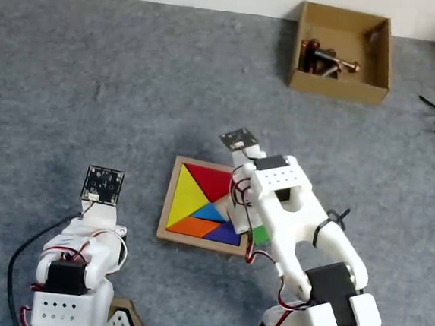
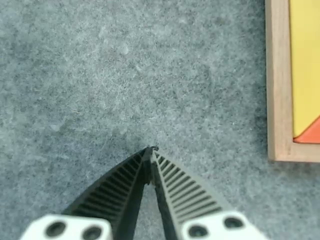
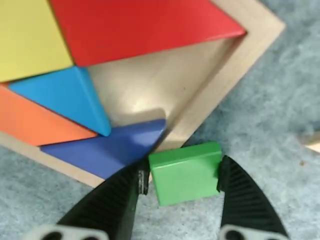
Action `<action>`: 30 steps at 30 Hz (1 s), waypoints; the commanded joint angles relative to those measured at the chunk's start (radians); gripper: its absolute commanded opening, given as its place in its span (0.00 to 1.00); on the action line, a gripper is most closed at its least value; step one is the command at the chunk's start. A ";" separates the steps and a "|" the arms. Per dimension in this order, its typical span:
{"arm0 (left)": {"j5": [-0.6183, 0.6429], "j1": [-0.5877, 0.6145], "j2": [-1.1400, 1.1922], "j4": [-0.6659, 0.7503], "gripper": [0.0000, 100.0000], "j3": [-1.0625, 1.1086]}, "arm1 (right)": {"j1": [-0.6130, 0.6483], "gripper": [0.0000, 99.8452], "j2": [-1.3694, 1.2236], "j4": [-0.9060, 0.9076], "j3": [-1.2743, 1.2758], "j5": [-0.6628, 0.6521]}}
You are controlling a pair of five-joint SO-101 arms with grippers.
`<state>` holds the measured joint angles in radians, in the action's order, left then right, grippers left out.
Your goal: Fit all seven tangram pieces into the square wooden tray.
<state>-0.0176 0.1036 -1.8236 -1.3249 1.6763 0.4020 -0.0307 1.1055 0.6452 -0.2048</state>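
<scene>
The right gripper (image 3: 181, 176) has its fingers clamped on the green square (image 3: 186, 167), which sits just outside the tray (image 3: 227, 85) rim, beside the dark blue piece (image 3: 107, 150). To seat it well, I'd lift it clear of the rim, turn it to line up with the gap (image 3: 150, 82) below the red triangle (image 3: 135, 30), then lower it flat. The left gripper (image 2: 150, 152) is clenched on nothing above the grey carpet.
</scene>
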 commanded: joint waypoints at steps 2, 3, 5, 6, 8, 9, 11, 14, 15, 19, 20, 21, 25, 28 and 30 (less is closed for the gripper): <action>0.002 -0.012 -0.010 -0.003 0.01 0.018 | -0.022 0.20 -0.018 -0.048 0.019 0.015; 0.002 -0.012 -0.010 -0.003 0.01 0.018 | -0.022 0.20 -0.016 -0.047 0.018 0.015; 0.002 -0.012 -0.010 -0.003 0.01 0.018 | -0.022 0.20 -0.015 -0.047 0.018 0.015; 0.002 -0.012 -0.010 -0.003 0.01 0.018 | -0.022 0.20 -0.015 -0.045 0.018 0.015; 0.002 -0.012 -0.010 -0.003 0.01 0.018 | -0.022 0.20 -0.013 -0.045 0.018 0.015; 0.002 -0.012 -0.010 -0.003 0.01 0.018 | -0.022 0.20 -0.013 -0.044 0.018 0.015; 0.002 -0.012 -0.010 -0.003 0.01 0.018 | -0.022 0.20 -0.013 -0.016 0.015 0.015; 0.002 -0.012 -0.010 -0.003 0.01 0.018 | -0.021 0.20 -0.013 0.001 -0.016 0.015; 0.002 -0.012 -0.010 -0.003 0.01 0.018 | -0.021 0.20 -0.013 0.002 -0.024 0.015; 0.002 -0.012 -0.010 -0.003 0.01 0.018 | -0.018 0.20 -0.013 0.002 -0.031 0.015; 0.002 -0.012 -0.010 -0.003 0.01 0.018 | -0.018 0.20 -0.013 0.002 -0.031 0.015; 0.002 -0.012 -0.010 -0.003 0.01 0.018 | -0.018 0.20 -0.013 0.002 -0.031 0.015; 0.002 -0.012 -0.010 -0.003 0.01 0.018 | -0.018 0.20 -0.012 0.002 -0.045 0.015; 0.002 -0.012 -0.010 -0.003 0.01 0.018 | -0.019 0.19 -0.012 0.002 -0.067 0.015; 0.002 -0.012 -0.010 -0.003 0.01 0.018 | -0.019 0.15 -0.013 0.002 -0.087 0.015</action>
<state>-0.0176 0.1036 -1.8236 -1.3249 1.6763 0.4020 -0.0353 1.1116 0.6145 -0.2018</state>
